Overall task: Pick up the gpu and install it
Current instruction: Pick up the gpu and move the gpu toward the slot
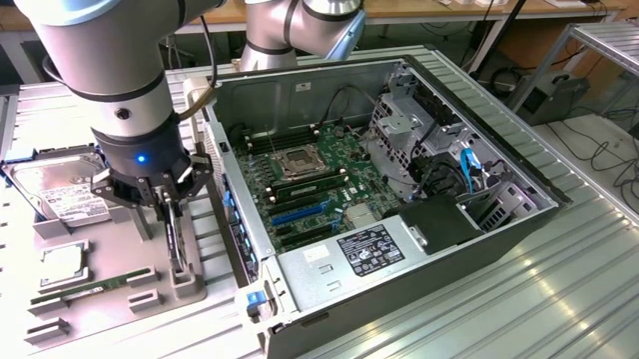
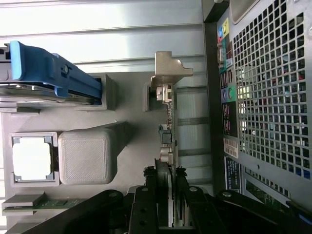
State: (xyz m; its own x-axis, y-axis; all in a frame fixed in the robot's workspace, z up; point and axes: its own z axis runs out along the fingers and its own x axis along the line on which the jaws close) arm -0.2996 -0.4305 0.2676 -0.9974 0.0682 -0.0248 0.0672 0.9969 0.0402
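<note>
Grey plastic tray sits closest, on the exterior view's left side of the ribbed metal table. A thin green memory stick lies in a slot at the front of the tray. Just behind it is a shiny square chip in its own little pocket.

A bit further back, the gpu stands up on its thin edge. Its bottom edge is down at a slot in the tray, on the side closest to the computer. The gripper comes straight down over the top of the card. Its two black fingers pinch the card, one on each flat side (the wrist view shows them tight against it). The card's metal end piece sticks out at the far end from the fingers, next to a small grey block of the tray.

Behind the gripper, a silver hard drive with a white label rests on the tray. The big grey arm goes up from the gripper.

Beside the tray lies the open computer case, on its side. Inside it is a green board with blue slots near the front.

Far at the back runs a wooden bench
</note>
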